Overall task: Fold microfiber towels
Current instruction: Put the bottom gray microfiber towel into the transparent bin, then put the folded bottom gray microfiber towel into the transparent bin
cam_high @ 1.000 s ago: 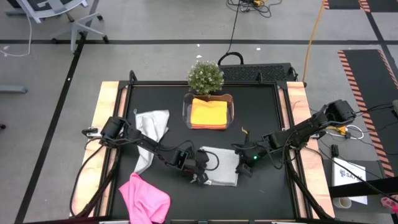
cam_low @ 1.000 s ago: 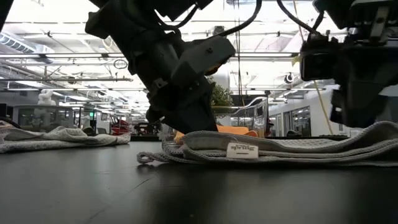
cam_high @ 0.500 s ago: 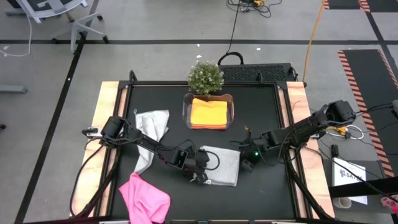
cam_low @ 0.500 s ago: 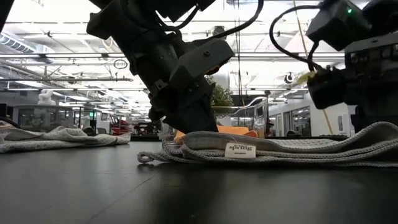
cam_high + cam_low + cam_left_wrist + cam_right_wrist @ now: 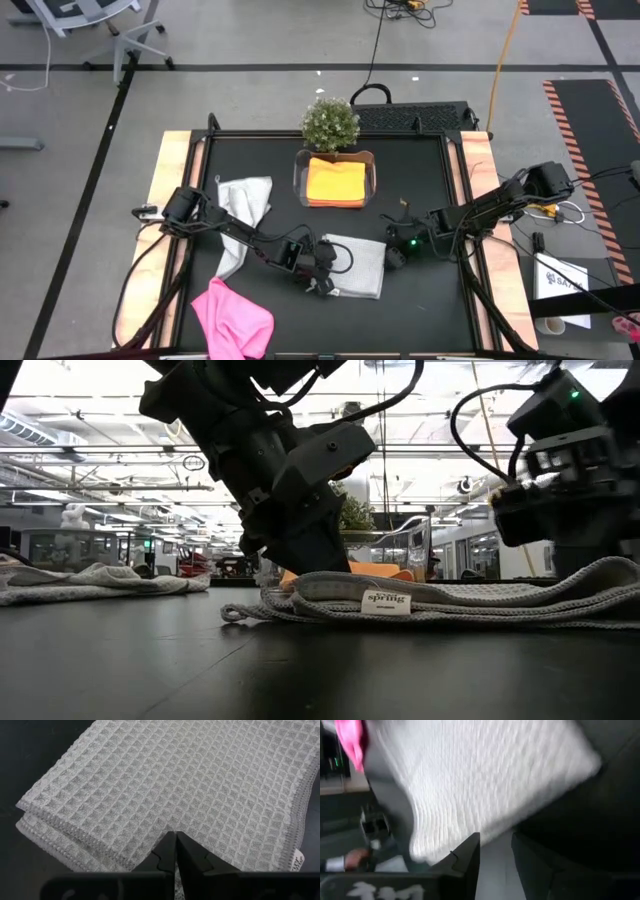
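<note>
Beside grey towel [image 5: 357,264]: plant [image 5: 331,123], tub [image 5: 300,176].

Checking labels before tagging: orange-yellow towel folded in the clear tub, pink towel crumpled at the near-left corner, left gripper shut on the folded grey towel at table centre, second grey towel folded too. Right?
Almost. The second grey towel is not folded: the high view shows it lying loose and rumpled along the left side. The rest holds: orange-yellow towel in the clear tub, pink towel crumpled, left gripper shut on the folded grey towel.
</note>
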{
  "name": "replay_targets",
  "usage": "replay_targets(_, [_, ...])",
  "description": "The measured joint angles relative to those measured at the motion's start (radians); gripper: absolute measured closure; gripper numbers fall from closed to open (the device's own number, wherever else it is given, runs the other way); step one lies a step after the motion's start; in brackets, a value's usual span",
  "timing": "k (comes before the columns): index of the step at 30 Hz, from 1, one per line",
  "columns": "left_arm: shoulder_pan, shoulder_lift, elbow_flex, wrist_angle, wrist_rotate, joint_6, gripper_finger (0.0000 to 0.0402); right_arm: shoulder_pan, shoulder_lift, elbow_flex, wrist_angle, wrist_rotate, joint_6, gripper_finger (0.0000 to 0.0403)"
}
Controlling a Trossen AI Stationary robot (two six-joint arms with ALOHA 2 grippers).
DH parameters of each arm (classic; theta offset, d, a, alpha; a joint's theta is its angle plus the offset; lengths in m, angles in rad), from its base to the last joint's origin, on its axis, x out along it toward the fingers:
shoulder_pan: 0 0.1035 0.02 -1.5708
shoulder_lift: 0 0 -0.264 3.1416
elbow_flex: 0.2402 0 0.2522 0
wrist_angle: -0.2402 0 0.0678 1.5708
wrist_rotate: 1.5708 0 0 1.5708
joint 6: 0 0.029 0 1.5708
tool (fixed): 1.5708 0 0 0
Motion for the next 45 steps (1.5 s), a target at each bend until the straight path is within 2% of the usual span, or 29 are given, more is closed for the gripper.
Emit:
replay_targets(3, [0.0,0.0,0.0,-0.001,-0.002,0.0,0.0385,-0.004,0.0,-0.004,0.047,0.101,-0.004,0.0286])
replay_targets(7, [0.005,0.0,0.0,-0.007,-0.002,0.0,0.0385,-0.006,0.005,-0.01,0.173,0.143,-0.17,0.0288])
replay_targets(11, [0.016,0.0,0.0,-0.011,-0.002,0.0,0.0385,-0.005,0.003,-0.008,0.312,0.113,-0.205,0.0305])
replay_targets(16, [0.02,0.0,0.0,-0.013,-0.002,-0.005,0.0385,-0.006,0.003,-0.008,0.358,0.083,-0.19,0.0328])
replay_targets(20, [0.024,0.0,0.0,-0.014,-0.001,-0.027,0.0385,-0.023,0.002,-0.007,0.323,-0.068,-0.117,0.0335])
replay_targets(24, [0.028,0.0,0.0,-0.014,-0.001,-0.034,0.0385,-0.038,0.002,-0.007,0.229,-0.153,-0.101,0.0314])
replay_targets(31, [0.028,0.0,0.0,-0.014,-0.001,-0.054,0.0385,-0.065,0.002,-0.007,0.103,-0.152,-0.071,0.0241])
replay_targets(38, [0.028,0.0,0.0,-0.014,-0.002,-0.056,0.0385,-0.073,-0.001,-0.004,0.053,-0.063,-0.071,0.0188])
replay_targets(45, [0.035,0.0,0.0,-0.016,-0.006,-0.055,0.0385,-0.072,-0.001,-0.004,0.031,-0.018,-0.097,0.0179])
